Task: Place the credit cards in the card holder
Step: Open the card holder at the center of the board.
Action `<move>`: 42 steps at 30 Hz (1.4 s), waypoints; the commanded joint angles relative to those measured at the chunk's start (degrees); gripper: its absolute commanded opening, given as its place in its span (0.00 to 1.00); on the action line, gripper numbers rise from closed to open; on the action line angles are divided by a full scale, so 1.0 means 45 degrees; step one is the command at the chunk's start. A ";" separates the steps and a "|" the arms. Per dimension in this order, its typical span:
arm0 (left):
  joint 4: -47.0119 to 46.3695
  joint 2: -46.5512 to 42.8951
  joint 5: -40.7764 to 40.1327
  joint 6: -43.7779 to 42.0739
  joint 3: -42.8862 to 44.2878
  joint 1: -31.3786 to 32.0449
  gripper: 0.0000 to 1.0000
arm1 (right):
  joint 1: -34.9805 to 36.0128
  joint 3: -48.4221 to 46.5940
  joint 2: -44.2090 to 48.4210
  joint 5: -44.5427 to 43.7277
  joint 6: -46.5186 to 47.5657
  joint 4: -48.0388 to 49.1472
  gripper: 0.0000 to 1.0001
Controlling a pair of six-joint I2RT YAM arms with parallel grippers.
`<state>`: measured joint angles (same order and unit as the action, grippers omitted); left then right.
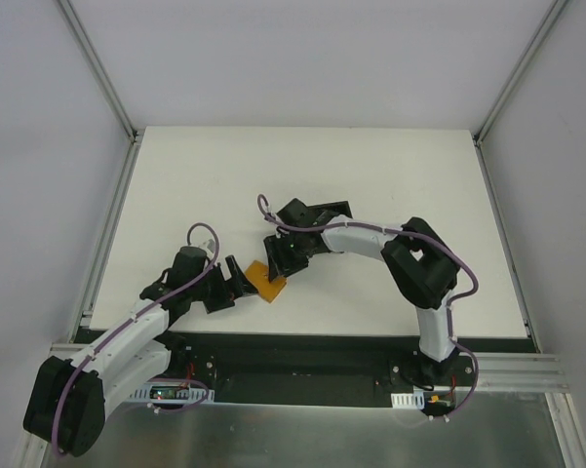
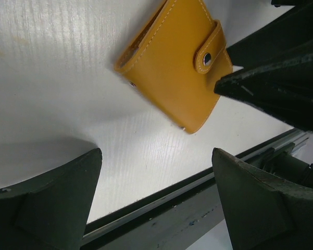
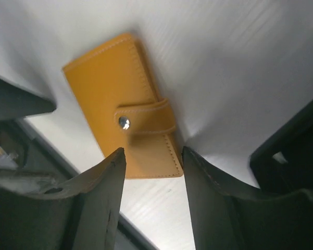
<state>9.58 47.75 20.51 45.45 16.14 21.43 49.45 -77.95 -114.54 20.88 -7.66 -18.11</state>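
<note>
A closed tan-orange folding wallet (image 1: pixel 269 280) with a snap strap lies near the table's front edge; it also shows in the left wrist view (image 2: pixel 174 57) and the right wrist view (image 3: pixel 120 99). No loose credit cards show. My left gripper (image 1: pixel 236 283) is open and empty just left of the wallet (image 2: pixel 156 156). My right gripper (image 1: pixel 278 258) is half open and closing just above the wallet's far corner, its fingertips either side of that corner (image 3: pixel 153 156). The black card holder (image 1: pixel 330 213) stands behind the right gripper, partly hidden by it.
The table's front edge with a dark metal rail (image 2: pixel 198 208) runs right below the wallet. Metal frame posts (image 1: pixel 102 68) stand at the back corners. White table surface (image 1: pixel 224 175) stretches to the back and sides.
</note>
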 commanded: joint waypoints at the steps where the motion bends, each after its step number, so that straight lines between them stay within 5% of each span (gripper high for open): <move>1: 0.0468 0.0444 -0.0320 -0.0042 0.0065 0.0120 0.88 | 0.0202 0.1440 0.0940 0.0748 -0.0424 0.0623 0.49; 9: -0.0410 0.1653 -0.0360 -0.0061 0.0611 0.0120 0.88 | 0.1392 0.4040 0.2504 0.0419 -0.2338 0.3084 0.36; 19: -0.0548 0.2028 -0.0632 -0.0101 0.0906 0.0120 0.86 | 0.1472 0.4200 0.3949 -0.1652 -0.2439 0.2971 0.39; 33: -0.0664 0.1908 -0.0789 -0.0002 0.0533 0.0120 0.79 | 0.0164 0.2089 0.1353 -0.0503 -0.2379 0.2540 0.48; 42: -0.2071 0.3217 -0.0359 -0.0667 0.0632 0.0120 0.70 | 0.0202 0.3122 0.1039 0.0651 -0.3257 0.4449 0.49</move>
<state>1.52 60.34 19.42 45.56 19.86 21.43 50.11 -66.15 -109.49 19.92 -19.38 -3.84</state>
